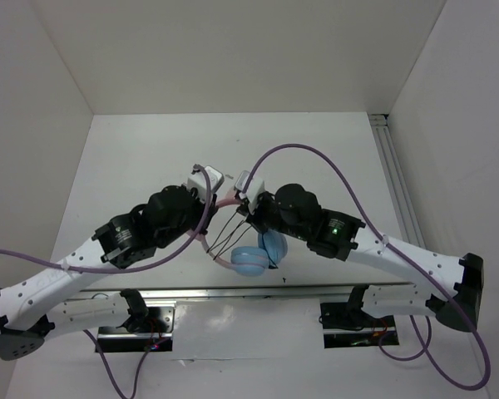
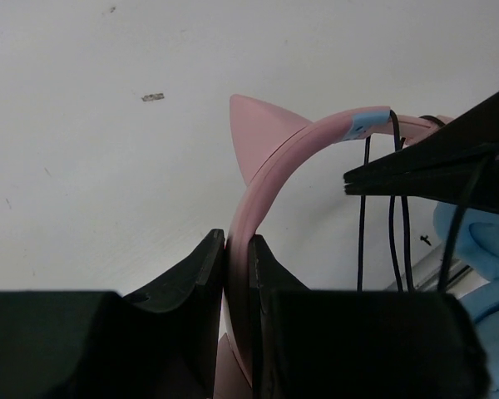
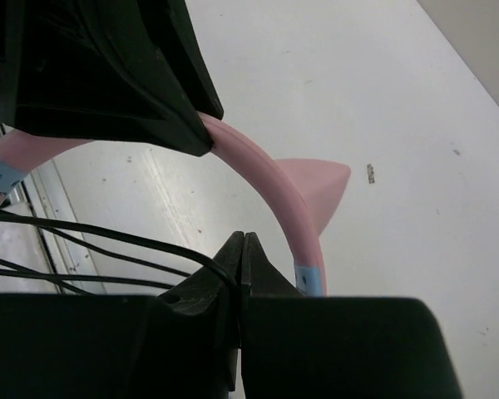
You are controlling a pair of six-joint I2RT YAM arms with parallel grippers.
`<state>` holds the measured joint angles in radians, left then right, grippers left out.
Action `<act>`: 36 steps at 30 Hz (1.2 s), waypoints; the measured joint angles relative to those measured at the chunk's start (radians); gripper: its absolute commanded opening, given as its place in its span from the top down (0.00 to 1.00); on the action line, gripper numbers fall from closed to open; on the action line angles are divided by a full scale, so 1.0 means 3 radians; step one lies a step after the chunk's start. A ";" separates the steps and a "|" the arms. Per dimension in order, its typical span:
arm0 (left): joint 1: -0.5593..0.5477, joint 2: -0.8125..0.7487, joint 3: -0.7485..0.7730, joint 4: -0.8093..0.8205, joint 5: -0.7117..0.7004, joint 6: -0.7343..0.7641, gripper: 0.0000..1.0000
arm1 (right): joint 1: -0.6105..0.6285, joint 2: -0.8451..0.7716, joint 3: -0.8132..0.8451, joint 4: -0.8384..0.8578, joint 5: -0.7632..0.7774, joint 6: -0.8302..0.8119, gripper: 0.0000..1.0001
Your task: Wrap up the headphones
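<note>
The headphones hang between my two grippers above the table's near middle. The pink headband (image 1: 224, 202) with its cat ear (image 2: 262, 133) runs between them, and the light blue ear cups (image 1: 251, 259) hang below. My left gripper (image 2: 237, 249) is shut on the pink headband (image 2: 243, 249). My right gripper (image 3: 244, 249) is shut on the thin black cord (image 3: 108, 237), by the right part of the headband (image 3: 266, 179). Several strands of cord (image 2: 395, 216) run down from the band (image 1: 229, 226).
Thick purple robot cables (image 1: 333, 170) arc over both arms. An aluminium rail (image 1: 395, 179) runs along the table's right edge and another lies along the near edge (image 1: 233, 293). White walls enclose the table.
</note>
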<state>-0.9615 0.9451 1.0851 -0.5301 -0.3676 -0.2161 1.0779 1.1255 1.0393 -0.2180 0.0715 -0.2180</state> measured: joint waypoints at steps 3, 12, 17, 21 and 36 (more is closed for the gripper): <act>0.0191 0.0126 0.0006 0.0074 0.0085 -0.0019 1.00 | -0.0209 0.0042 0.0000 0.0009 -0.0088 0.0003 0.96; 0.0502 0.0156 0.0005 0.0122 0.0285 -0.0062 1.00 | -0.0423 0.0102 -0.0085 0.0169 -0.0282 0.0025 0.95; 0.0520 0.0155 0.0004 0.0125 0.0285 -0.0062 1.00 | -0.0455 0.0102 -0.0085 0.0191 -0.0278 0.0038 0.92; 0.0520 0.0141 -0.0046 0.0151 0.0278 -0.0062 1.00 | -0.0460 0.0102 -0.0084 0.0189 -0.0224 0.0038 0.90; 0.0328 0.0093 -0.0192 0.0267 -0.0029 -0.0046 1.00 | -0.0460 0.0198 0.0132 0.0086 -0.0123 0.0023 0.90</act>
<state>-0.8631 0.9730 1.0275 -0.4500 -0.3763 -0.2298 0.9398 1.1851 1.0790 -0.1921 0.0345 -0.2111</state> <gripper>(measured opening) 0.264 0.096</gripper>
